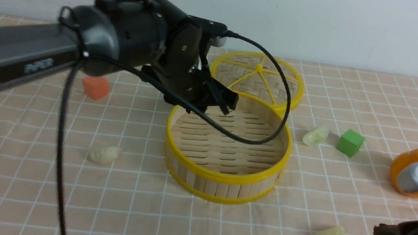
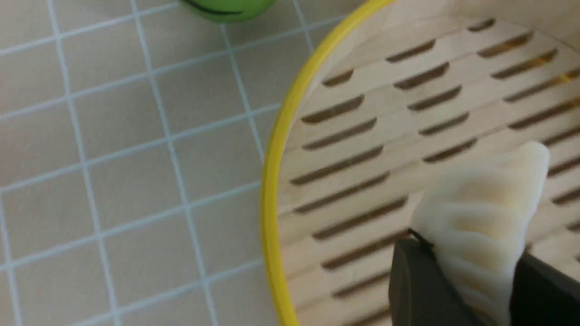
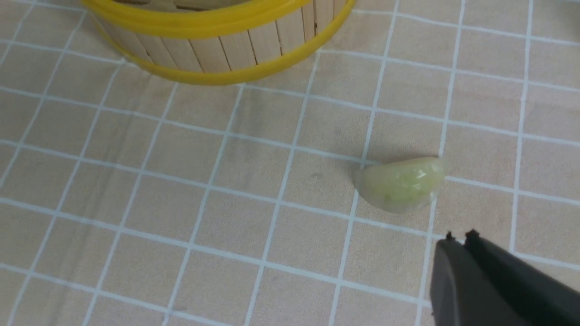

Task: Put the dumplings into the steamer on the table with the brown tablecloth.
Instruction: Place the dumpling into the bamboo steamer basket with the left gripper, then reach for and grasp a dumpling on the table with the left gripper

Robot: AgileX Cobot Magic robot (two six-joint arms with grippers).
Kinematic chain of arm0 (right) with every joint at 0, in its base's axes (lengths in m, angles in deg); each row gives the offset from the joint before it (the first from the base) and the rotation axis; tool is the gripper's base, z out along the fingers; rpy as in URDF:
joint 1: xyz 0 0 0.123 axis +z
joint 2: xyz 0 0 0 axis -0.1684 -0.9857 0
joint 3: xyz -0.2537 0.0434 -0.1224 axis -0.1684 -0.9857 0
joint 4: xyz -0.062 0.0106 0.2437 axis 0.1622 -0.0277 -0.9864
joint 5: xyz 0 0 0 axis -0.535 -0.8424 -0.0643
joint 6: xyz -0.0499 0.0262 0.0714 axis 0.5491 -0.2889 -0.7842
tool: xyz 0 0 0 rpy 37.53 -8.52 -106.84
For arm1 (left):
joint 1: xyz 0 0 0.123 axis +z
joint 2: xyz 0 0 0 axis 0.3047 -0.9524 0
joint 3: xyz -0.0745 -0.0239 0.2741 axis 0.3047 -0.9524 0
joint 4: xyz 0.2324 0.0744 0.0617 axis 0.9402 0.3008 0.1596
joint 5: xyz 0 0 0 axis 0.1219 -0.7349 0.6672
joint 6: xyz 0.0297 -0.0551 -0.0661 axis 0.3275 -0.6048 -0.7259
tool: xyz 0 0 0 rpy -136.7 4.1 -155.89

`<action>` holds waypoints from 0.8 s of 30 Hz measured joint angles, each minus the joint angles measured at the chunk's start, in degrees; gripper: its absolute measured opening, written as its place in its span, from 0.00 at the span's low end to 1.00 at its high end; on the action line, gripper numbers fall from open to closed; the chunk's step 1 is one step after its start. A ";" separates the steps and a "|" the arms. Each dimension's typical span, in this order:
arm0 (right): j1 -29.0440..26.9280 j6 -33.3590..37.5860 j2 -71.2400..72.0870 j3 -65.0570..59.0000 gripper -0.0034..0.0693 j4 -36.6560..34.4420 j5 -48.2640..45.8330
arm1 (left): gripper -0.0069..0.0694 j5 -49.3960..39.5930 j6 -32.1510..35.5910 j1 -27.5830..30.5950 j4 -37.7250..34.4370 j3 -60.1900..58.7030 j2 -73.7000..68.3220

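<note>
Above the steamer (image 1: 221, 175) floor, just inside its far rim, the left gripper (image 1: 224, 102) hangs clamped on a white dumpling (image 2: 480, 203), so release likely lies straight down.

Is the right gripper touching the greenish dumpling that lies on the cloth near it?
Apart. The right wrist view shows a strip of bare tablecloth between the right gripper and the greenish dumpling.
</note>
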 joint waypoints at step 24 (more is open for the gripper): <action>0.00 0.00 -0.28 0.00 0.12 -0.13 0.48 | 0.72 -29.97 7.58 2.03 5.81 25.39 -3.95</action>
